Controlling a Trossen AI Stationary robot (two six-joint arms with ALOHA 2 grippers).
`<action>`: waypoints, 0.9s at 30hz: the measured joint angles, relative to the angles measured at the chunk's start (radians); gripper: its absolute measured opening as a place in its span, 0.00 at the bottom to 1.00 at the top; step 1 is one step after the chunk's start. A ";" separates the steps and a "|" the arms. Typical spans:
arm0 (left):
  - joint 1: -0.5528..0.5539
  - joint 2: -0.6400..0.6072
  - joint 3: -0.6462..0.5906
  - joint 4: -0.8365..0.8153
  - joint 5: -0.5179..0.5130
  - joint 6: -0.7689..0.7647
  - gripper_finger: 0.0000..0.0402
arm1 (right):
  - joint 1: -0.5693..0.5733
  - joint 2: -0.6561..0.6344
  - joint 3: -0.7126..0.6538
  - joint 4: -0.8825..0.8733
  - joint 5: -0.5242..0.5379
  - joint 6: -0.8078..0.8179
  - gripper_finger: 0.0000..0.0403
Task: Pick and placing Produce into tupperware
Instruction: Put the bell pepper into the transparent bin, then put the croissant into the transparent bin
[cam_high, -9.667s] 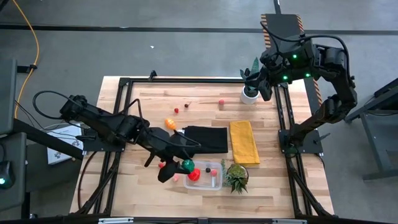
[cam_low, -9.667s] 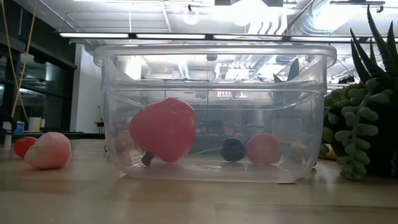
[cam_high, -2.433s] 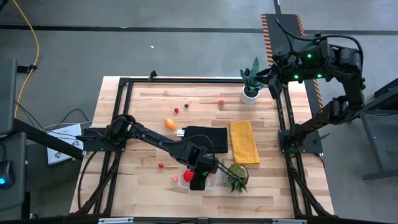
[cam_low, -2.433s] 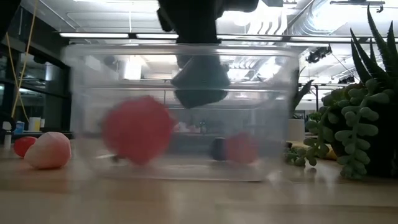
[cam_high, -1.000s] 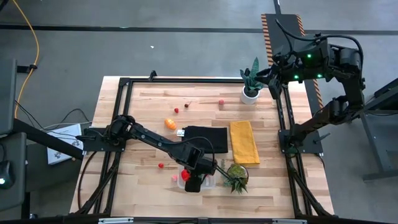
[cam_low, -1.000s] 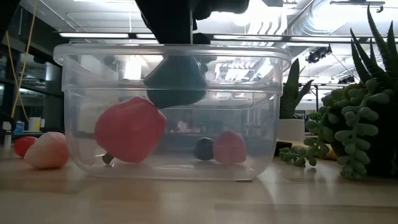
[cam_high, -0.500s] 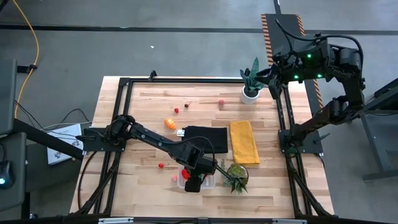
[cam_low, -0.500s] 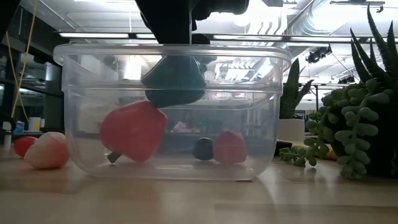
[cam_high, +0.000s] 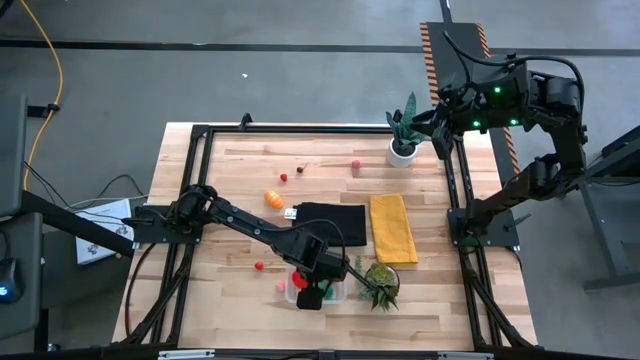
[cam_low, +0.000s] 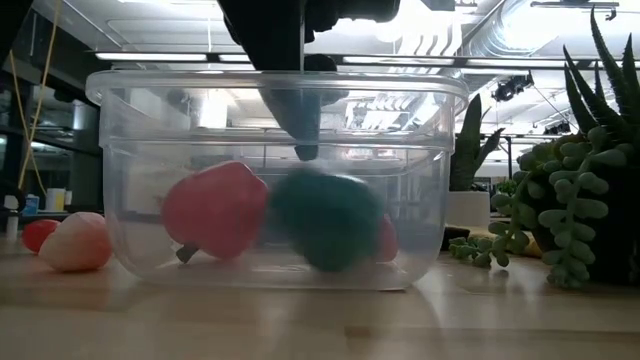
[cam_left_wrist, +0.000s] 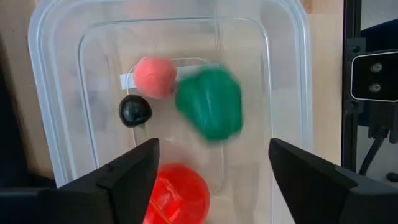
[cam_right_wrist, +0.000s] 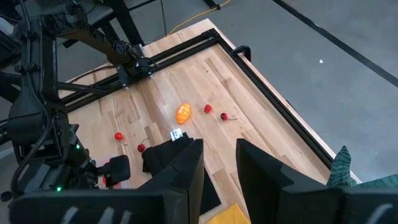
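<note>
Over the tupperware (cam_left_wrist: 289, 81), left end effector (cam_left_wrist: 211, 163) spread, pointing down.

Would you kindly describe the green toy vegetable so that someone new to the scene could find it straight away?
Start at the small clear plastic tub at the wooden table's near edge, beside the spiky green potted plant. The green toy vegetable is inside it, under the open left gripper. Its tub neighbours are a large red toy fruit, a pink berry and a dark berry; it alone is green.
</note>
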 joint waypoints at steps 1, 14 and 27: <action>0.000 0.000 0.000 0.000 0.001 0.000 0.74 | 0.000 0.000 0.000 0.000 0.000 0.000 0.21; 0.001 -0.001 0.157 -0.120 0.007 0.015 0.60 | 0.000 0.000 0.000 0.000 0.000 -0.008 0.21; 0.002 -0.002 0.444 -0.337 -0.024 0.015 0.29 | 0.000 0.000 0.000 -0.022 -0.016 0.004 0.21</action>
